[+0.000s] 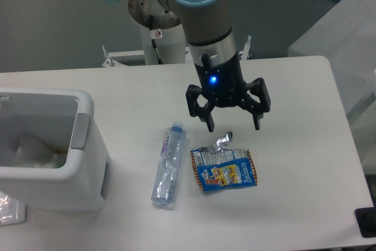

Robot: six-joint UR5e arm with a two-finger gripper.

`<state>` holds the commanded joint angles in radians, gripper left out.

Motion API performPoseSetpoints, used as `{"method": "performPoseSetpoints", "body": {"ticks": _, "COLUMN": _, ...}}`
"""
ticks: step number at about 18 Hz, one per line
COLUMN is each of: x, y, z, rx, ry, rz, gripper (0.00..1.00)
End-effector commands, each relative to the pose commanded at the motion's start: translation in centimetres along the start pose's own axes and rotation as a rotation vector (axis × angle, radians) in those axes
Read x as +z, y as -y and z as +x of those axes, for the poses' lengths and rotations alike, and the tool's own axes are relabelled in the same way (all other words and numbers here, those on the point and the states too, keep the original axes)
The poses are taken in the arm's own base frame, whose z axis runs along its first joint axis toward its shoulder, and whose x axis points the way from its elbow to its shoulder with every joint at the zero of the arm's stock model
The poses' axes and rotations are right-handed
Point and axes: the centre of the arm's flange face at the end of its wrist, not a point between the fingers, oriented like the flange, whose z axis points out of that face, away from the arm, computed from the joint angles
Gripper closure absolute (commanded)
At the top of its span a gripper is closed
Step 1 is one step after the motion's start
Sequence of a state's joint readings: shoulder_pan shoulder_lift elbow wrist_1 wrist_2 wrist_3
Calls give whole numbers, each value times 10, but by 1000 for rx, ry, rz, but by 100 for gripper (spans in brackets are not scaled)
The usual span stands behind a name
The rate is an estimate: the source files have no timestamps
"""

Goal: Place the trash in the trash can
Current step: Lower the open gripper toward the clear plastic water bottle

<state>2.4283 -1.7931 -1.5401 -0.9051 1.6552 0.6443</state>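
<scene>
My claw (233,127) hangs spread wide above the wrapper (224,168) mid-table, bottle (168,165) just beside it — nothing gripped. I judge this the approach: next I descend, pinch, then carry to the bin (82,145) at the left edge.

No text, brand or number can be read. The wrapper (224,169) carries blue-and-yellow print with a cartoon-like picture, but any lettering on it is too small and blurred to make out. The bottle (168,164) has a label band near its cap end; nothing on it is legible. A small red-and-white sticker (157,33) sits on the arm's base column, its marks too small to read. The gripper (234,126) body shows only a lit blue dot, no writing. The trash can (82,139) bears no visible marking.
</scene>
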Motion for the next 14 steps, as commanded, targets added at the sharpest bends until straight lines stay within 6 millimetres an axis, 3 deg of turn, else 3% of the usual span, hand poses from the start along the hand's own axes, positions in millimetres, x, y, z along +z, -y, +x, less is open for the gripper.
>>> {"method": "performPoseSetpoints", "body": {"ticks": 7, "x": 51, "y": 9, "z": 22, "rx": -68, "ry": -38, "rz": -10, "gripper": 0}}
{"method": "performPoseSetpoints", "body": {"ticks": 11, "x": 68, "y": 24, "z": 63, "rx": -41, "ry": -109, "rz": -5, "gripper": 0}}
{"method": "performPoseSetpoints", "body": {"ticks": 14, "x": 102, "y": 23, "z": 90, "rx": -56, "ry": -194, "rz": -34, "gripper": 0}}
